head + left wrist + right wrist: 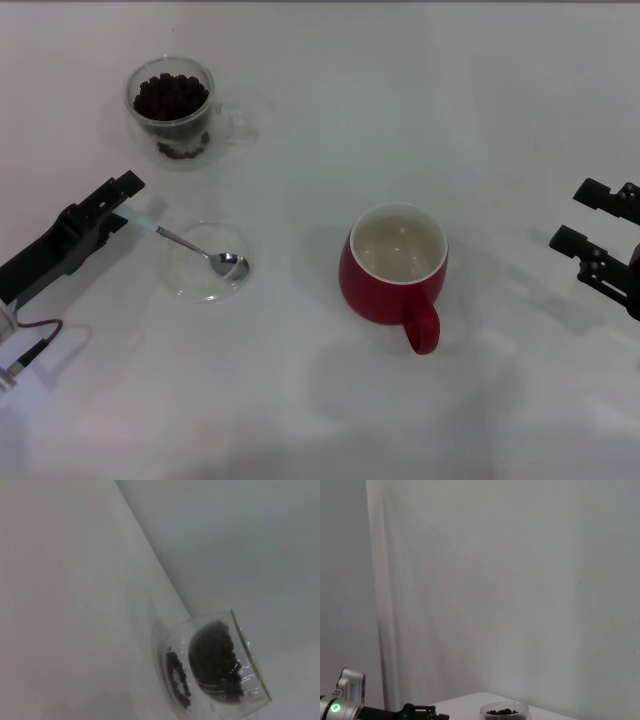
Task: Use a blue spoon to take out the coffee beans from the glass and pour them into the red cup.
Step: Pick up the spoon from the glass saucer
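Observation:
The blue spoon lies with its metal bowl in a flat clear saucer, its pale handle pointing left. My left gripper sits at the handle's end, low over the table, wide open. The glass with coffee beans stands behind it at the back left. In the left wrist view the glass and its beans show close by. The red cup stands at the centre, its white inside bare and its handle toward me. My right gripper hangs open at the far right.
The table is plain white. A cable and plug lie by my left arm at the left edge. In the right wrist view the glass and my left arm show far off against a white wall.

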### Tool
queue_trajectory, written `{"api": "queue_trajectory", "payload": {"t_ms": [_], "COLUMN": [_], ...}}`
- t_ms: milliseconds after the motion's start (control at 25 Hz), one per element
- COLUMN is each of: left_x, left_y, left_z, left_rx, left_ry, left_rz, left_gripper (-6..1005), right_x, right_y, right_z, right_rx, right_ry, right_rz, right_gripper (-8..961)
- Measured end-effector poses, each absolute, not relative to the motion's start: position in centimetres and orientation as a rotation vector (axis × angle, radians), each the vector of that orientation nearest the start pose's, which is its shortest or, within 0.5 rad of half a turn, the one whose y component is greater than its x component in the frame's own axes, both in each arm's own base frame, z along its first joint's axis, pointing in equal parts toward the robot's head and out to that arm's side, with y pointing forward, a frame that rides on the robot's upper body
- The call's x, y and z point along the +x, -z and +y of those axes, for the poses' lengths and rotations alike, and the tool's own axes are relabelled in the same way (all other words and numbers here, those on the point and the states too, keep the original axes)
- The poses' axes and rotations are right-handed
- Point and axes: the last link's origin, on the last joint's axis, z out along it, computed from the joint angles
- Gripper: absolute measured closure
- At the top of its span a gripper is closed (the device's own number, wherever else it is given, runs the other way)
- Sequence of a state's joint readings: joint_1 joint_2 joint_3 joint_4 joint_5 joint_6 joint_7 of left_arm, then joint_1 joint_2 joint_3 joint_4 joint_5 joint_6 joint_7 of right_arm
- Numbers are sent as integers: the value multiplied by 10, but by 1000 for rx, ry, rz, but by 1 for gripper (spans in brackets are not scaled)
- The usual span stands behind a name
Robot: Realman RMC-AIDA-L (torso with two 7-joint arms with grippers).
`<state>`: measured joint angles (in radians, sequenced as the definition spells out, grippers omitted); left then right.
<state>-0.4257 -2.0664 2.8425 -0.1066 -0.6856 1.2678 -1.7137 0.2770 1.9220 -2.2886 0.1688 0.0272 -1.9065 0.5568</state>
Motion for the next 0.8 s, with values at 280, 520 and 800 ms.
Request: {"api": "queue_trajectory", "payload": {"t_ms": [280, 520, 800], "left_x": [-349, -351, -354], "left_y": [53, 52, 51], "left_z": [280, 279, 277], "left_rx": [2193, 2198, 2208], "left_ry": [-1374, -1384, -1390], "left_rz": [2374, 2383, 2395], "left_gripper": [123, 144, 339], "right_x": [351, 351, 351], "right_y": [-26, -25, -24], "right_z": [187, 189, 190], "right_rx": [-2286, -2284, -2274], "right_ry": [-1020, -1013, -1010], "right_rz": [422, 424, 427], "right_gripper": [365, 365, 365]}}
